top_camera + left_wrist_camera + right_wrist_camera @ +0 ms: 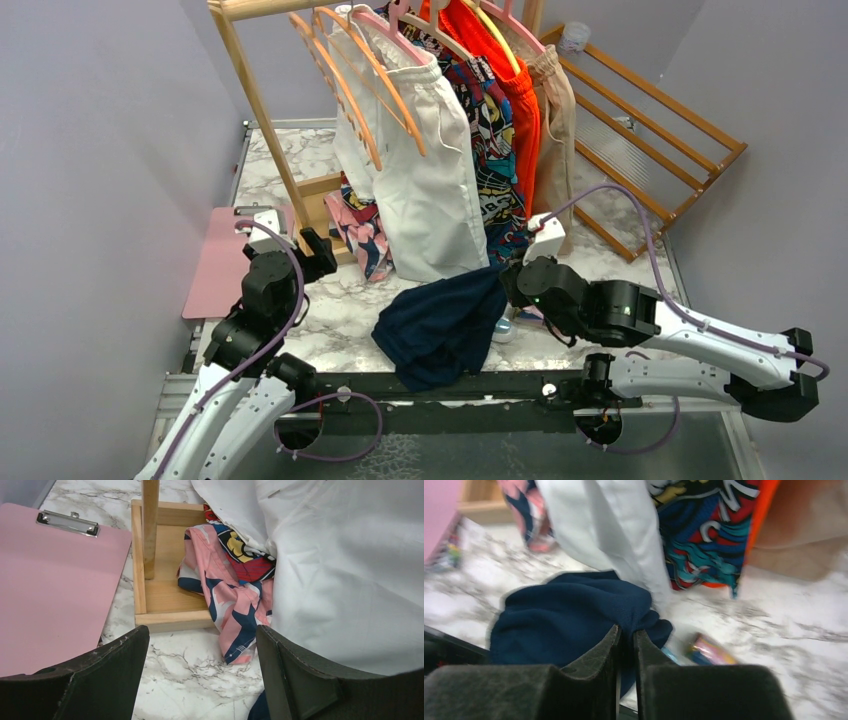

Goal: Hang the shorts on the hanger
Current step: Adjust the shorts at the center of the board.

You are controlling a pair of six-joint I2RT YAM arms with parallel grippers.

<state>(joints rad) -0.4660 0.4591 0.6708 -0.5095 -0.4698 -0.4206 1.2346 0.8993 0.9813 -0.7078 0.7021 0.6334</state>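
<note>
The dark navy shorts [440,325] lie crumpled on the marble table near its front edge, partly over the dark rail. My right gripper [508,283] is at their upper right corner. In the right wrist view it [626,631] is shut on a fold of the shorts [569,610]. The orange-tan wooden hanger [345,95] hangs bare on the rack at the back, beside another like it. My left gripper [318,250] stands open and empty over bare marble [202,635], near the rack's base. A sliver of the shorts [257,710] shows by its right finger.
White shorts [430,180], patterned garments and orange shorts [515,90] hang from the rack. Its wooden base [165,595] and a pink clipboard [50,580] lie ahead of the left gripper. A slatted wooden frame [650,130] leans at the back right. A small colourful packet [709,650] lies by the shorts.
</note>
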